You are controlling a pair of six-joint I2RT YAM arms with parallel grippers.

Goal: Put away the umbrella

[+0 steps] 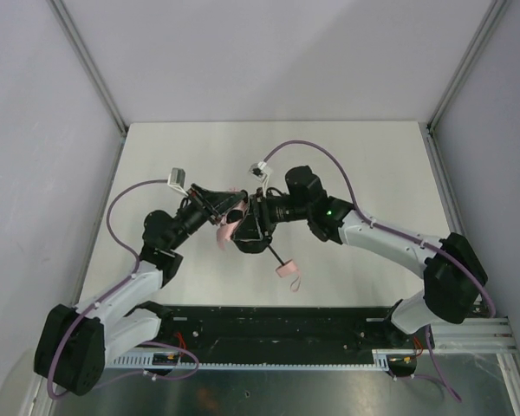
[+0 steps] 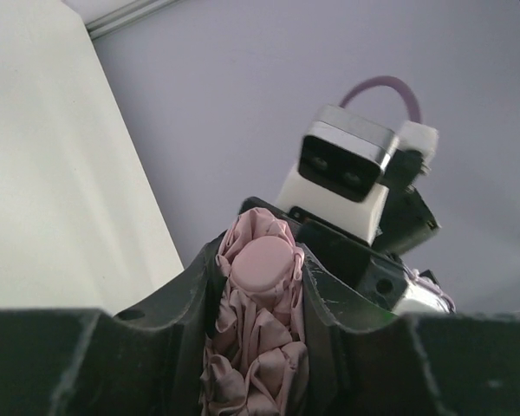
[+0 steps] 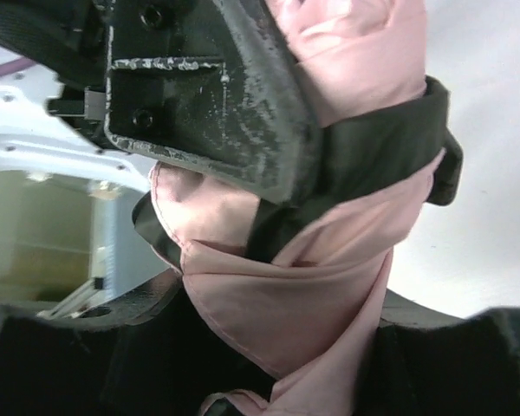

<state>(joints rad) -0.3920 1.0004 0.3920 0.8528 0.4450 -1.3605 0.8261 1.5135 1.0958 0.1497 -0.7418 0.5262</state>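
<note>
Gripping the umbrella (image 1: 225, 230) by its bunched fabric, left tool (image 1: 234, 208) clamped tight, right tool (image 1: 247, 231) opening, handle (image 1: 287, 268) poking toward the bases.

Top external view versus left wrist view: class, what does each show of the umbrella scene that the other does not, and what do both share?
Only the top external view shows the umbrella's black shaft and pink handle. Only the left wrist view shows the round pink cap topping the bunched fabric, and the right wrist camera's lenses. Both show the left gripper closed around the pink fabric.
</note>
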